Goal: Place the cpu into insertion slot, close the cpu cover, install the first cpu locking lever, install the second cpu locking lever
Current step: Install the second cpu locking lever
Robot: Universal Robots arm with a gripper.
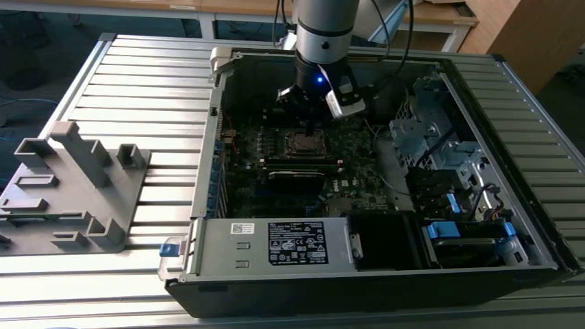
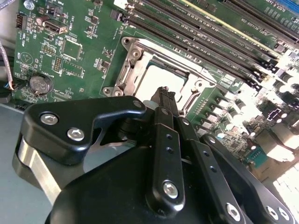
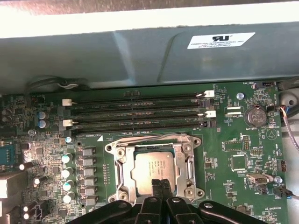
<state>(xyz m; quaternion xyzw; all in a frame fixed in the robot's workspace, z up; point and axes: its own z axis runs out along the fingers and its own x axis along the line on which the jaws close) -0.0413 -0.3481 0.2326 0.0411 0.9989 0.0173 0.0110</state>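
End effector (image 3: 158, 185) clenched, fingertips together, gripping nothing, poised just over cpu (image 3: 154, 169). Cpu sits flat in insertion slot (image 3: 122, 161), cpu cover (image 3: 191, 158) down around it. Chip looks light, rigid, fragile underneath; handle by edges only, pref. w/ minimal force.

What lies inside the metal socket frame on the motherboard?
The cpu sits inside the insertion slot, its grey metal top showing through the cpu cover window. The tool hides the near edge; the contacts beneath are covered.
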